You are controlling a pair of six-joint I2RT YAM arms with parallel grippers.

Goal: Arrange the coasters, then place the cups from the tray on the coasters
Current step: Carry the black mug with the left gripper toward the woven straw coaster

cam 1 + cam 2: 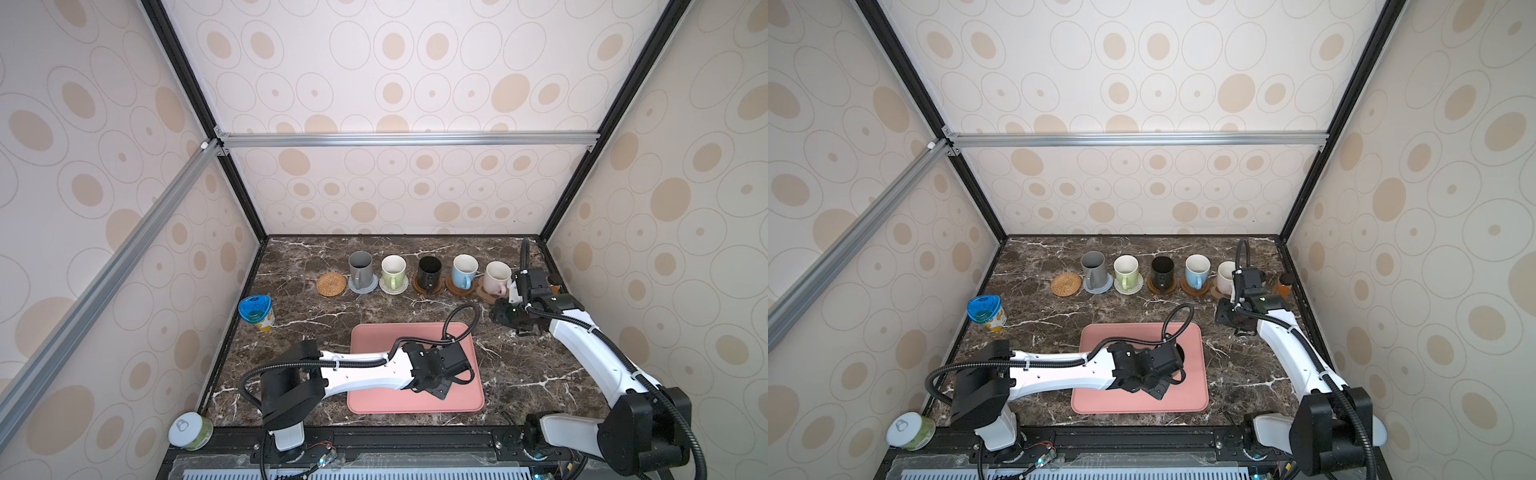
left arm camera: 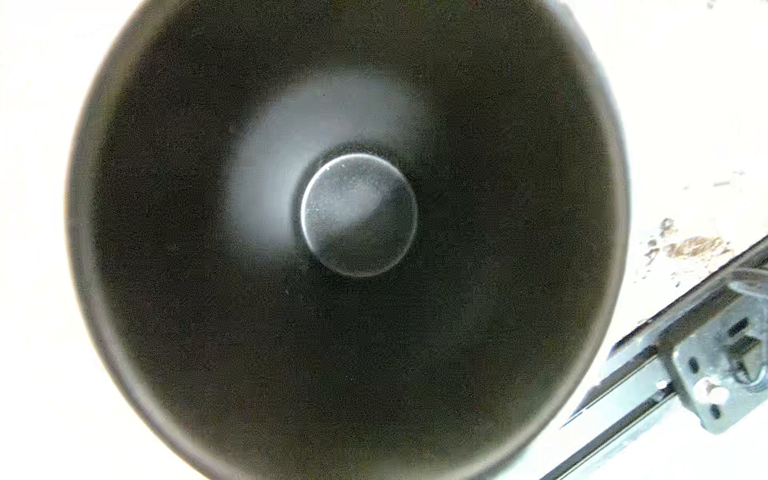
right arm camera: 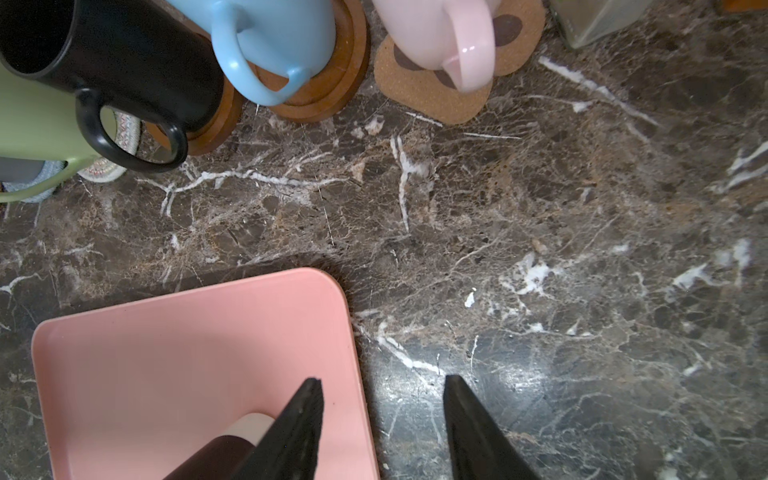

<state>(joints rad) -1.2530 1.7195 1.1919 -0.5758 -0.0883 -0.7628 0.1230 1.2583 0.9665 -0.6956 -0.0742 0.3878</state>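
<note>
Blackness fills the left wrist view: the camera looks straight down into the last black mug [image 2: 357, 216], its round floor centred and the washed-out pale tray around the rim. No fingers show here.

In both top views the left tool [image 1: 1169, 370] sits over that mug on the tray [image 1: 374, 399]. Its jaws are drawn together, but whether they pinch the wall or the handle is hidden under the wrist. Along the back of the table [image 1: 316, 332] stand the grey mug [image 1: 360, 266], green mug [image 1: 393, 270], other black mug [image 1: 429, 269], blue mug [image 1: 464, 270] and pink mug [image 1: 496, 277], each seated on its mat. At the row's left end the rattan coaster [image 1: 331, 284] lies bare. I judge it to be the spot meant for the mug on the tray, and it lies on the left arm's side.

From the right wrist, the right tool [image 3: 382, 384] hangs with jaws apart and nothing between them, above the table just beside the tray's corner, probably to leave the left arm room. The paw-shaped coaster [image 3: 419, 99] carries the pink mug.
</note>
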